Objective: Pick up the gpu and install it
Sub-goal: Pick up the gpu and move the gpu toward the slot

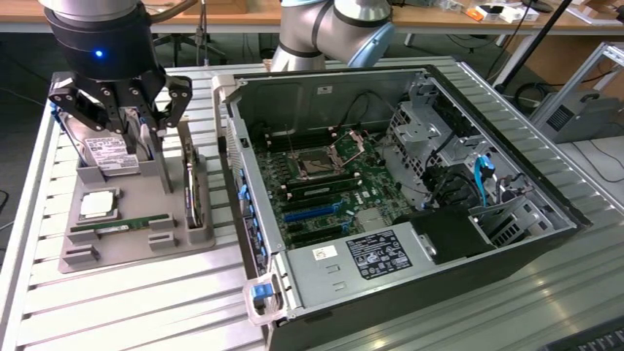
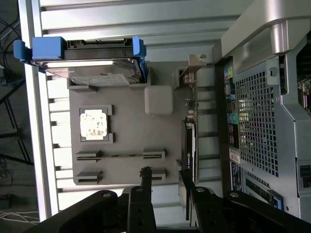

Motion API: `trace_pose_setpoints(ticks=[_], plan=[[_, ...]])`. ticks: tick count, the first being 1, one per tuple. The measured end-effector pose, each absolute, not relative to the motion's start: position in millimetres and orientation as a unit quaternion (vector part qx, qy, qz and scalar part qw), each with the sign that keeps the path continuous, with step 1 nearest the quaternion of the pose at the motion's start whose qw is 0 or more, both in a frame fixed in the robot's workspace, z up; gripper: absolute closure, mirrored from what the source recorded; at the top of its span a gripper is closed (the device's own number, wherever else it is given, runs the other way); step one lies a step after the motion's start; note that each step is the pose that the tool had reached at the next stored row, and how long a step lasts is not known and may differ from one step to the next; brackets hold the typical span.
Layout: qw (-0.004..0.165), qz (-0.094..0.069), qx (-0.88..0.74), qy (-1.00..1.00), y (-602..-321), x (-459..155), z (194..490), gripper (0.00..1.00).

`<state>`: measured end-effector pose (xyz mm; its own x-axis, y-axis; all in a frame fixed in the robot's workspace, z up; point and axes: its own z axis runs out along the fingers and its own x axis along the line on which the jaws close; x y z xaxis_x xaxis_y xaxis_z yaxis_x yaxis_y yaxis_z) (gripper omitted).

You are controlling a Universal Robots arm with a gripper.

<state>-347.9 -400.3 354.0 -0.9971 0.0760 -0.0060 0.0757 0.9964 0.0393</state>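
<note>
While your gripper (image 2: 164, 173) hangs half open and empty, note the gpu (image 2: 189, 141): likely light, stiff, fragile; pinch its upper edge.

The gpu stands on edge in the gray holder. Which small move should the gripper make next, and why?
Probably a short sideways shift toward the computer case. The gripper is open above the holder, but in the wrist view the gpu lines up with one finger, not with the gap, so descending now would likely strike its edge.
</note>
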Motion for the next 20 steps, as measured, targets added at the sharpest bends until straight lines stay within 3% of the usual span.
trace_pose_setpoints(ticks=[20], plan=[[0.004,0.020,0.038,0.999,-401.2,-347.9,348.8,0.64]])
